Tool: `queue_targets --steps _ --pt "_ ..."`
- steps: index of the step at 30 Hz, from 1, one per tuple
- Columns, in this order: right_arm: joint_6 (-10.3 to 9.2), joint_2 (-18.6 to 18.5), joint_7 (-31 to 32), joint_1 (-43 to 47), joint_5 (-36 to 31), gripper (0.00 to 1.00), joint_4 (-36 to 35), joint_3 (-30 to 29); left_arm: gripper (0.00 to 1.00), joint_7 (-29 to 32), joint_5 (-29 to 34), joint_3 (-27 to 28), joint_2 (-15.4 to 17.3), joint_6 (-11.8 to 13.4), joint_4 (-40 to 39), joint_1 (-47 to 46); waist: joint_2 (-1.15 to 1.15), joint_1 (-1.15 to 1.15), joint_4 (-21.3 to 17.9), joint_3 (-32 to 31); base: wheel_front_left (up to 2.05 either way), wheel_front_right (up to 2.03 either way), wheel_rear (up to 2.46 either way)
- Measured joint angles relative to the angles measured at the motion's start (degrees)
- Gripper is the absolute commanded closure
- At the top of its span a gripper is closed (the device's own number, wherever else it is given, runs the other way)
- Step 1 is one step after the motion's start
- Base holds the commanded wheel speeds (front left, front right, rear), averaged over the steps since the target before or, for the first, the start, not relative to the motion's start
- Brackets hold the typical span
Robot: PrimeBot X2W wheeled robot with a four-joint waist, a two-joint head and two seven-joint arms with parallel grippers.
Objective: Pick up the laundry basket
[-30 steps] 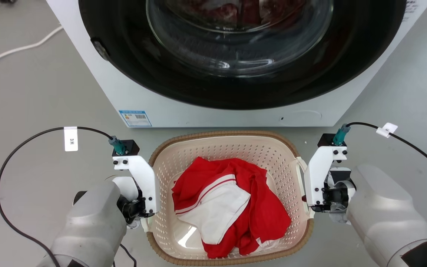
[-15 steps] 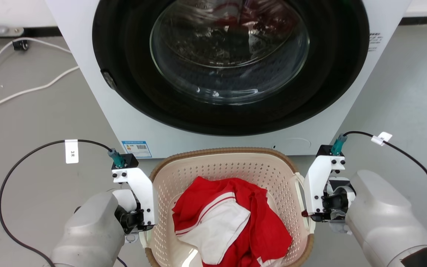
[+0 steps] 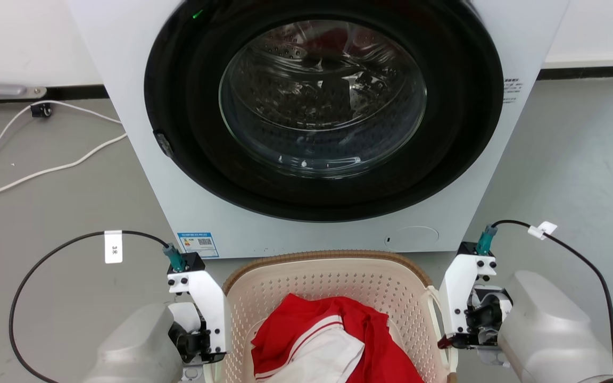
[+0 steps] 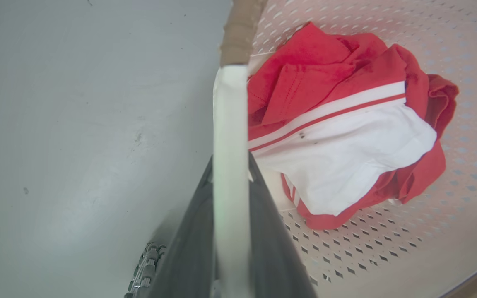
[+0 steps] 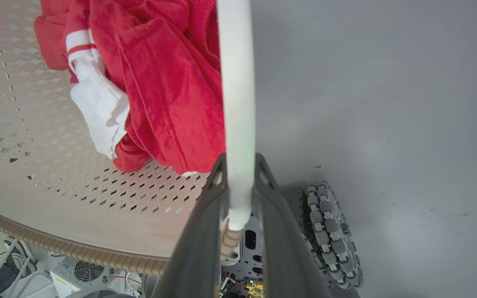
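- A white cable (image 3: 46,170) trailed across the grey floor (image 3: 61,213) at the far left, leading back toward the wall.
- A black cable (image 3: 56,249) with a white tag looped over to the left arm's white camera bracket (image 3: 205,298), which stood just beside the left wall of the laundry basket (image 3: 338,282).
- The left gripper (image 4: 230,165) was clamped on the left handle (image 4: 230,116), a white bar at the basket's side. Its two dark fingers pressed against either face of the bar, with no gap showing.
- The laundry basket sat low in the middle of the head view, between the two arms and directly in front of the washing machine (image 3: 141,159). Its brown woven-look rim was near the machine's bottom edge. I could not tell whether its underside touched the floor.
- A red and white garment (image 3: 328,311) lay crumpled on the perforated bottom of the basket, closer to the robot's side than to the machine.
- The washing machine rose behind the basket, white, with a round dark-framed glass door and a small blue label (image 3: 196,243) at the lower left of its front.
- The right gripper (image 5: 239,161) was likewise drawn in on the right handle (image 5: 236,103), its fingers pinching the white bar from both sides.
- In the right wrist view a roller wheel (image 5: 329,231) of the robot's base stood on the floor, just to the right of those fingers.
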Motion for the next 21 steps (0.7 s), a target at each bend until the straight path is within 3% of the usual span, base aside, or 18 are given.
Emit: queue_targets --steps 21 --pt "-0.02 -0.3 3.0 0.9 2.7 1.00 0.1 1.3 1.00 0.9 -2.6 -2.1 0.0 0.1 -0.4 1.4 0.00 0.00 -0.6 -2.0 0.00 0.00 0.00"
